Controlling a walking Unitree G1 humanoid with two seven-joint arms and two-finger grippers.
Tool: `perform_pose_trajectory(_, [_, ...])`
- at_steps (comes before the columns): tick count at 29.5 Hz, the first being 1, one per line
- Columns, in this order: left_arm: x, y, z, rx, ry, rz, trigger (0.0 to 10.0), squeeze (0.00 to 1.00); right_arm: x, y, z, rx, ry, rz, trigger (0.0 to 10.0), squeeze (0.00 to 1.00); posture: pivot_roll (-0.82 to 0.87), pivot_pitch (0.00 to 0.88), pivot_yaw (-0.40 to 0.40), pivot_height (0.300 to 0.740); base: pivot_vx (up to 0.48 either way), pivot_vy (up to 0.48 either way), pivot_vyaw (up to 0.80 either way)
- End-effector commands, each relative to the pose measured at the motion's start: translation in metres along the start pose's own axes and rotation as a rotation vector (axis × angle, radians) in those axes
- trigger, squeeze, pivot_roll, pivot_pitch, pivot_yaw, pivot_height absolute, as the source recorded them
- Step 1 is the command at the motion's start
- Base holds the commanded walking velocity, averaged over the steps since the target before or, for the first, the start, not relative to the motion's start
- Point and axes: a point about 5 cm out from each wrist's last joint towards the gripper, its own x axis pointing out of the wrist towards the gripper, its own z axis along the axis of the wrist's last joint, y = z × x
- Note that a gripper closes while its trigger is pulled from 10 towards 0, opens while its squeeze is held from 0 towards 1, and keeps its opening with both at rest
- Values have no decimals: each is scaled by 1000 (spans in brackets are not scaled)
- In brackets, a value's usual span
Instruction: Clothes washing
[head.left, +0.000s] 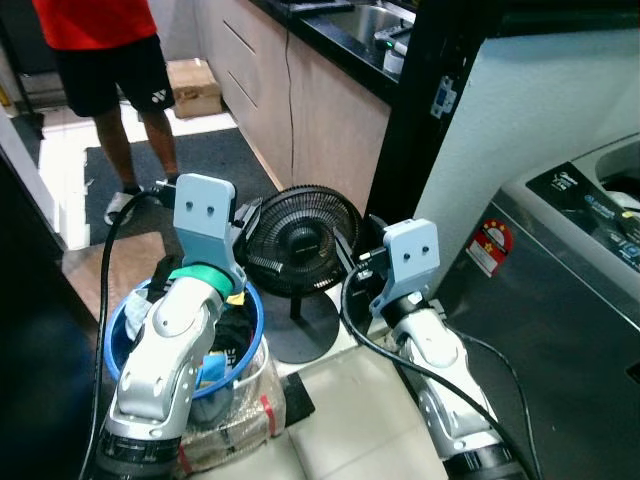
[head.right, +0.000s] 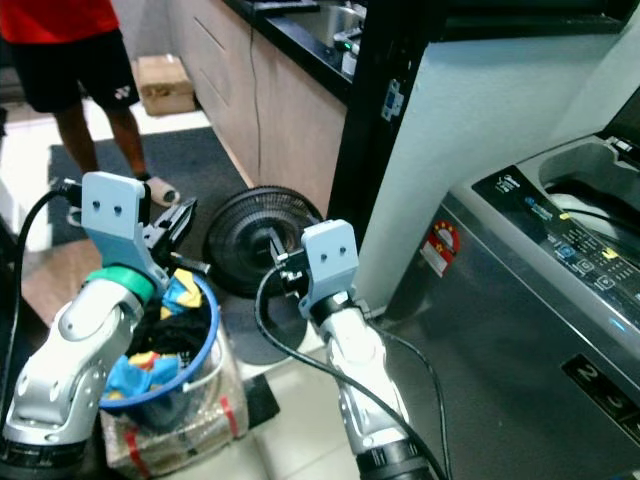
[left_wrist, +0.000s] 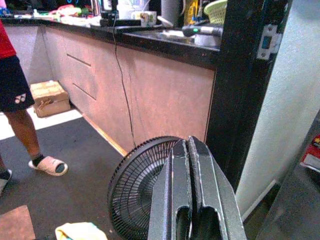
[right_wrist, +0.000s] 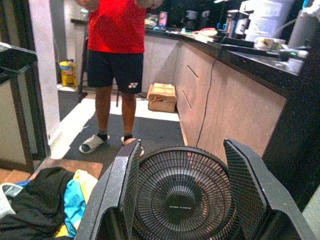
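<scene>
Hovering above the round blue plastic basket (head.right: 205, 330) of mixed clothes (head.right: 165, 335) for reaching in, left gripper (left_wrist: 189, 200) fingers pressed together empty, right gripper (right_wrist: 182, 200) fingers spread wide, holding nothing.

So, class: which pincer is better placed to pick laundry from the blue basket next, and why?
Probably the left: the left pincer hovers just above the blue basket of clothes, though shut. The right pincer is open but faces the fan.

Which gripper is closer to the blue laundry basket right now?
The left. The left gripper hangs just above the blue laundry basket, over its clothes. The right gripper is off to the basket's right, in front of the black fan.
</scene>
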Motion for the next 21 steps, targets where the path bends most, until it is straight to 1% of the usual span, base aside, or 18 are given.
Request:
perform_pose_trajectory(1, [-2,1,-6,8,23,2,10000,0,-2,2,-5,5,21,7,10000,145,141,14,-29,740,0,0,788])
perform_pose_trajectory(21, [-2,-1,-9,8,28,-2,10000,0,-2,3,-6,5,19,19,10000,157,141,12,-33,740,0,0,788])
